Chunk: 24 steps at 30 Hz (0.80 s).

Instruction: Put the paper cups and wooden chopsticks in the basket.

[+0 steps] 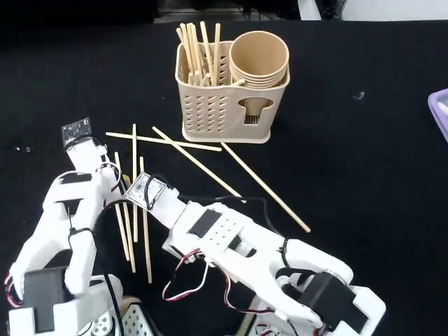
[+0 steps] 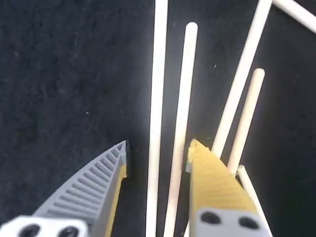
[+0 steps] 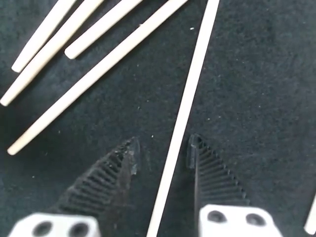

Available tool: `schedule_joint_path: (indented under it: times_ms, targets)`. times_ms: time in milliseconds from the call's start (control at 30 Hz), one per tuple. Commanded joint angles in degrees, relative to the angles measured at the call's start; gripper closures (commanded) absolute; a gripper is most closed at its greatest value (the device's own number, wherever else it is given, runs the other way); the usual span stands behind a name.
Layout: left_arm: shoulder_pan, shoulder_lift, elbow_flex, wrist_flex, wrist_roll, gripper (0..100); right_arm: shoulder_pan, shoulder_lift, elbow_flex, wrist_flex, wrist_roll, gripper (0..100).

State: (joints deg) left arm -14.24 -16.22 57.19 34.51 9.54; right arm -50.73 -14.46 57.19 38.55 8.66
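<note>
A beige basket (image 1: pixel 213 105) stands at the back of the black table, with stacked paper cups (image 1: pixel 259 57) in one compartment and several chopsticks (image 1: pixel 198 47) upright in the other. Loose wooden chopsticks (image 1: pixel 197 163) lie scattered in front of it. My left gripper (image 2: pixel 157 150) is open low over the table, and two parallel chopsticks (image 2: pixel 180 123) run between its fingers. My right gripper (image 3: pixel 162 145) is open too, straddling a single chopstick (image 3: pixel 190 94). Both wrists meet over the flat-lying cluster of sticks (image 1: pixel 145 231) at the front left.
A purple object (image 1: pixel 439 112) pokes in at the right edge. Two long chopsticks (image 1: pixel 266 187) lie diagonally in front of the basket. The arms' white bodies and cables (image 1: pixel 189 280) crowd the front of the table.
</note>
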Motion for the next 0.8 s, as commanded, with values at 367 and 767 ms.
schedule_joint_path:
  times_ms: [367, 767]
  targets:
    - [0.8, 0.9, -2.7, 0.4, 0.5, 97, -1.1, -3.2, -0.4, -1.1, 0.5, 83.2]
    - [0.7, 0.6, -2.4, 0.4, 0.5, 97, -1.1, -3.2, -0.4, -1.1, 0.5, 83.2]
